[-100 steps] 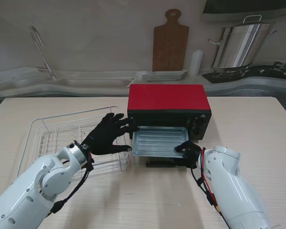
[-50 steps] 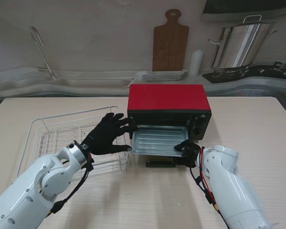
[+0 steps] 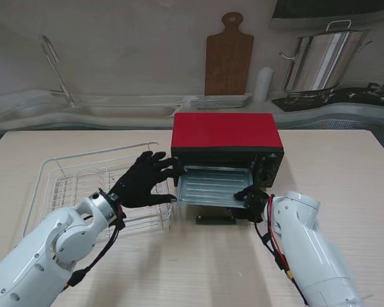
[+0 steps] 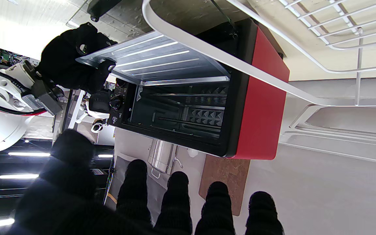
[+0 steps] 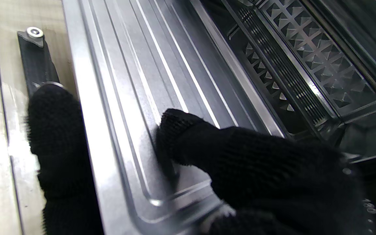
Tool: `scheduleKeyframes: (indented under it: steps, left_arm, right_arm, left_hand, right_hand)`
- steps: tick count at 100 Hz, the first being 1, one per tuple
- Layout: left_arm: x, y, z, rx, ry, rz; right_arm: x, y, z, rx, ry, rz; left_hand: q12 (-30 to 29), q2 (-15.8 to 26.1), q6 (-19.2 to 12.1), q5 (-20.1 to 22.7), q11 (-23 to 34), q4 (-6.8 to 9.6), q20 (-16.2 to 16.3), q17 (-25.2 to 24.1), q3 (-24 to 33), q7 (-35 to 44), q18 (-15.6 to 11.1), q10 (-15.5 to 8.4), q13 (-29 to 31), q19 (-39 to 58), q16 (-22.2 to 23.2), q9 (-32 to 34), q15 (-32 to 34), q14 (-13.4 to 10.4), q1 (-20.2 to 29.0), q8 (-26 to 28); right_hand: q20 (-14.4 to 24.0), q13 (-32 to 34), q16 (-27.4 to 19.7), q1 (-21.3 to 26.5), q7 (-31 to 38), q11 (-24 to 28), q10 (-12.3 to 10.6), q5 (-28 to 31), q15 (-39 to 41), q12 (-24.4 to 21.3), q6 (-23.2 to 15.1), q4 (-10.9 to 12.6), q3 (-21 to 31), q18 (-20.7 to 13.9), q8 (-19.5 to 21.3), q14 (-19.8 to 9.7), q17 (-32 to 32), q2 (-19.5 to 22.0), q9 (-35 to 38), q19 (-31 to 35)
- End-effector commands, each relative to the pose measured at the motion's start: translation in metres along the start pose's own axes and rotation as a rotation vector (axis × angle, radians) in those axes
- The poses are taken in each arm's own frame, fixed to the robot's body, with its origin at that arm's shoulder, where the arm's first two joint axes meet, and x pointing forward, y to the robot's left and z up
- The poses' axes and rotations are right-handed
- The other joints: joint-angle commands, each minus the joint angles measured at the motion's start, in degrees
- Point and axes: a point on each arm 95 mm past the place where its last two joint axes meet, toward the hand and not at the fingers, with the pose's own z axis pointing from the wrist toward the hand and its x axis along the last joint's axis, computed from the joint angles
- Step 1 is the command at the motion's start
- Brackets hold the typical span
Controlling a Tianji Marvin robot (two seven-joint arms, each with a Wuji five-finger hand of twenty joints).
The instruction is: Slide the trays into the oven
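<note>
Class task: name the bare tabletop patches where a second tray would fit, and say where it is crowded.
Free: the table right of the oven, and the near strip between both arms. Crowded: the oven mouth, with tray, right hand, left hand and wire rack.

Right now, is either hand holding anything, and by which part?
The right hand pinches the ribbed metal baking tray at its near right corner rim. The left hand holds nothing, fingers spread beside the red oven.
</note>
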Motion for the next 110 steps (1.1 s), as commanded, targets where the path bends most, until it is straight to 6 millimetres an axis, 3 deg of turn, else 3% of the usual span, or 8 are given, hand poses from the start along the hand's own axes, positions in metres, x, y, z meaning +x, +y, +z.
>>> scheduleKeyframes:
  steps: [1,110]
  left_arm:
    - [0.004,0.0,0.001,-0.007,0.002,-0.007]
    - [0.003,-0.001,0.002,-0.003,-0.001,-0.003]
  right_arm:
    - [-0.002,-0.007,0.001,0.027,-0.001,0.007]
    - [0.011,-0.01,0.016,0.011,-0.007,0.007]
  left_hand:
    - [-1.19,2.5,-0.86,-2.58,-0.45,2.46,-0.88,-0.87,-2.11,-0.07,-1.62,-1.11,-2.09,-2.94,-0.71,-2.22,-0.85,-1.18,0.02,-1.19]
    - [-1.19,2.47,-0.84,-2.57,-0.38,2.54,-0.92,-0.89,-1.94,-0.08,-1.61,-1.09,-2.11,-2.89,-0.71,-2.26,-0.85,-1.09,0.1,-1.21]
  right_hand:
    - [-0.19,3.6,0.31,4.46,3.96,1.38,1.39,1.97,1.94,0.92,-3.54,-1.23,4.49,-2.29,1.62,2.91,1.35,1.45,-0.65,1.42]
    - [-0.38,3.43,0.33,4.43,3.7,1.47,1.33,1.78,1.83,0.97,-3.74,-1.09,4.1,-2.37,1.9,2.71,1.26,1.85,-0.93,1.23]
